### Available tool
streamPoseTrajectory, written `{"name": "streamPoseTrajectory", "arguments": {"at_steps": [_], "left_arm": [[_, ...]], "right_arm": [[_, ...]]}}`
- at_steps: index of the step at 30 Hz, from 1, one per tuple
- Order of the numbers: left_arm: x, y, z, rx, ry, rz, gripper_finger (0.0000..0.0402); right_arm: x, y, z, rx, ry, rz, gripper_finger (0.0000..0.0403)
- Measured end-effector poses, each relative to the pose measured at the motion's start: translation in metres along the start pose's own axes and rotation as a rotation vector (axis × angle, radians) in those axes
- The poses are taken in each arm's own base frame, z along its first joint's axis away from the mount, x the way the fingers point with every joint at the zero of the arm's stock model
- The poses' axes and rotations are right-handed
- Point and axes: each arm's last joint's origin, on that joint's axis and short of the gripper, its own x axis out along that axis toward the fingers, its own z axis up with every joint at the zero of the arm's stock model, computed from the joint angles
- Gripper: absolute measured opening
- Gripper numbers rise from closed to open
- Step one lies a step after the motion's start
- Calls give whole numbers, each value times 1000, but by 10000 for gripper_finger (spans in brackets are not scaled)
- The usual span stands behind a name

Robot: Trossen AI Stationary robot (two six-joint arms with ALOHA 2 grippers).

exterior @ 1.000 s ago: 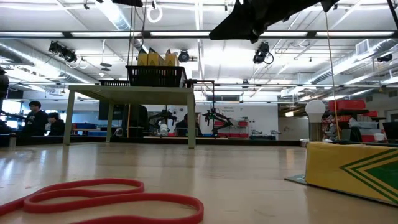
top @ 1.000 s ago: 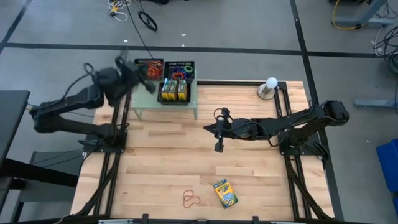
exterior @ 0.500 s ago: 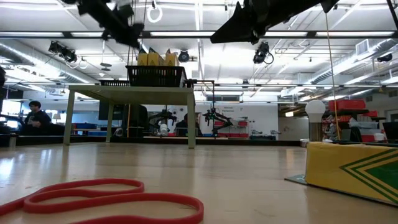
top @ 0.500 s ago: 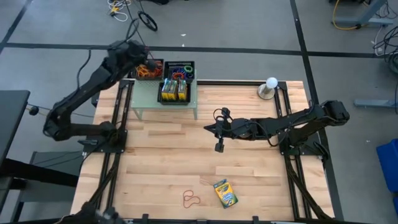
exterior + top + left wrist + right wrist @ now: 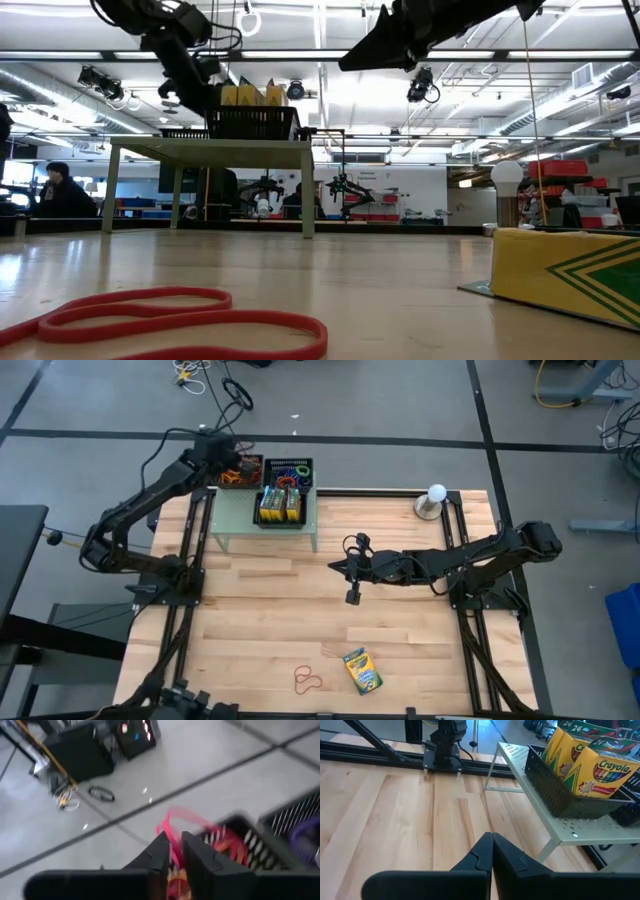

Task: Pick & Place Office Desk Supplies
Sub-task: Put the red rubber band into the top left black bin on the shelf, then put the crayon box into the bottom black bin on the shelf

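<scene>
Left gripper: the left gripper (image 5: 174, 851) hangs over the small black mesh tray of rubber bands (image 5: 238, 472) at the far-left end of the pale green perforated metal shelf (image 5: 236, 512); its fingers stand a narrow gap apart with a red rubber-band loop (image 5: 172, 827) between them, so the band looks pinched or only just being let go.
Step in hand: judged to be dropping this band into the tray — best done by widening the fingers while directly above the mesh walls, since a thin loop may cling to a finger.
Right gripper: the right gripper (image 5: 492, 850) waits above mid-table with its fingers pressed together and nothing between them.
Supplies still out: a red rubber-band loop on the wood (image 5: 308, 680) and a yellow-and-green crayon box (image 5: 362, 670) lie close together near the front edge.
Edges: the tray sits at the shelf's outer corner, bare floor just beyond — a stray band would fall off the table.
Open room: bare wooden tabletop (image 5: 260, 620) between shelf and front items; the neighbouring black mesh tray of crayon boxes (image 5: 281, 502) crowds the inner side.
</scene>
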Motion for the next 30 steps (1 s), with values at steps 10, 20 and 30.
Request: {"name": "streamPoseTrajectory", "arguments": {"at_steps": [10, 20, 30], "left_arm": [[-15, 5, -12, 36, 124, 34, 156], [-59, 11, -4, 32, 12, -3, 221], [-97, -37, -55, -17, -150, -370, 72]], "right_arm": [[0, 0, 0, 0, 0, 5, 9], [0, 0, 0, 3, -1, 8, 9], [1, -3, 1, 61, -13, -2, 9]]}}
